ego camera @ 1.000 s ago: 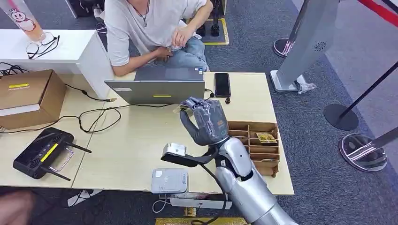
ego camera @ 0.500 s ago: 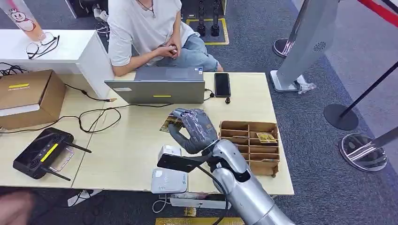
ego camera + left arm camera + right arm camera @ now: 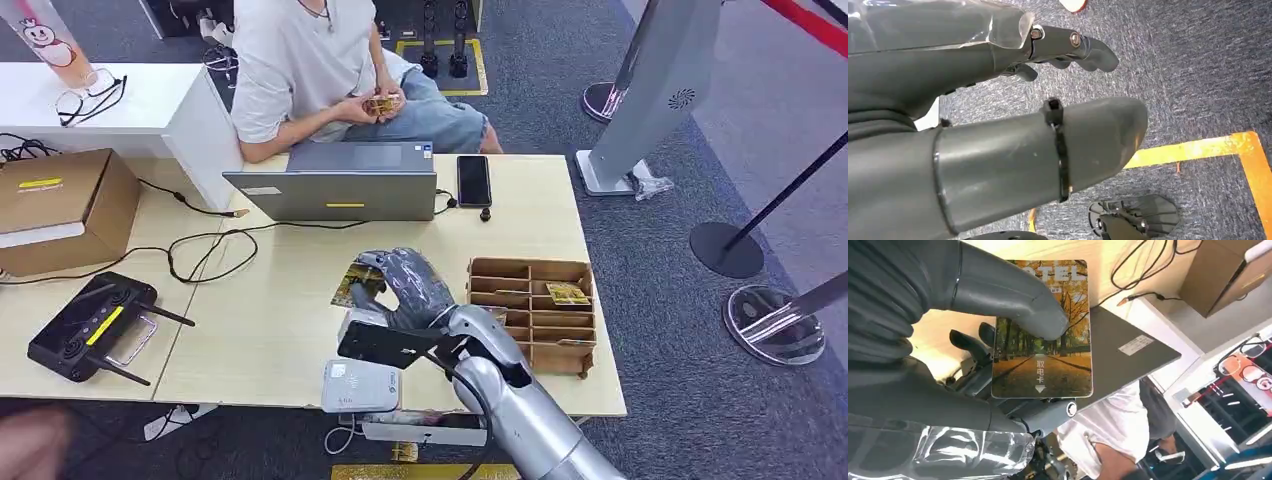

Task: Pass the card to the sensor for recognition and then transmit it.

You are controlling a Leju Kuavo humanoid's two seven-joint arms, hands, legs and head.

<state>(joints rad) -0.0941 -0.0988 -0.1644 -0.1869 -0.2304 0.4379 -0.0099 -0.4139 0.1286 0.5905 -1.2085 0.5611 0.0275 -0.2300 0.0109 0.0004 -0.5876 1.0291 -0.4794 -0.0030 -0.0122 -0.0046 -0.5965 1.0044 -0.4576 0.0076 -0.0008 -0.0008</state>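
Gripping the card between thumb and fingers, the right hand hangs over the middle of the counter, and the whole play turns on one gap: the sensor, that pale flat reader at the counter's near edge, lies toward the robot from the hand, close below it in the head view but not under the card. In the head view the card pokes out of the hand on its left side, its long axis running roughly away from the robot, face tilted, not flat to the reader. My read: the hand must draw back toward the robot and level the card. The left hand is out of it, hanging down over grey carpet, fingers apart and holding nothing. Around the lane: a brown divided tray just to the right of the hand, a laptop and cables beyond, a seated person past the far edge, holding something small
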